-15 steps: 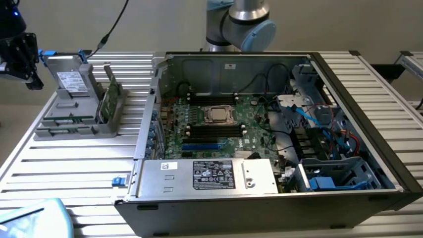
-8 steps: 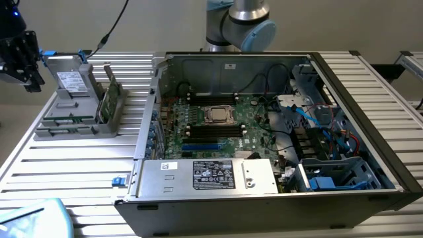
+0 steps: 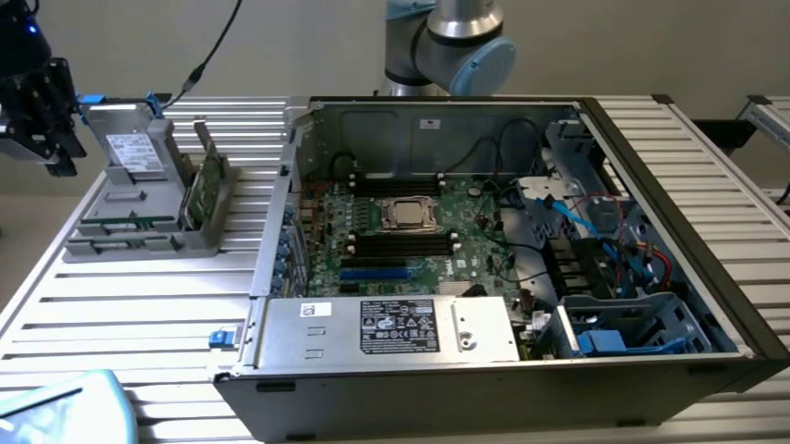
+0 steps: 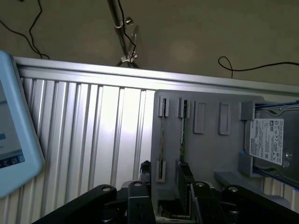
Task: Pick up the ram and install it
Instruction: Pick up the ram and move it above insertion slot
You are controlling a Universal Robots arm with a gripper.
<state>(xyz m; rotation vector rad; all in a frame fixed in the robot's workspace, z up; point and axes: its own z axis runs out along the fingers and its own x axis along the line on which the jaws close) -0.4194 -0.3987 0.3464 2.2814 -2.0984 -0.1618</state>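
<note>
At the grey plastic holder rack (image 4: 205, 154), beside the open black computer case (image 3: 370, 129), your black two-fingered gripper (image 4: 164, 170) hangs with its fingers spread and nothing between them. The ram (image 4: 162, 140), a thin dark circuit stick, stands on edge in the outermost slot beneath that gap, probably kept upright so its flat faces can be pinched. A lighter green card (image 4: 183, 126) stands just beside it.
</note>
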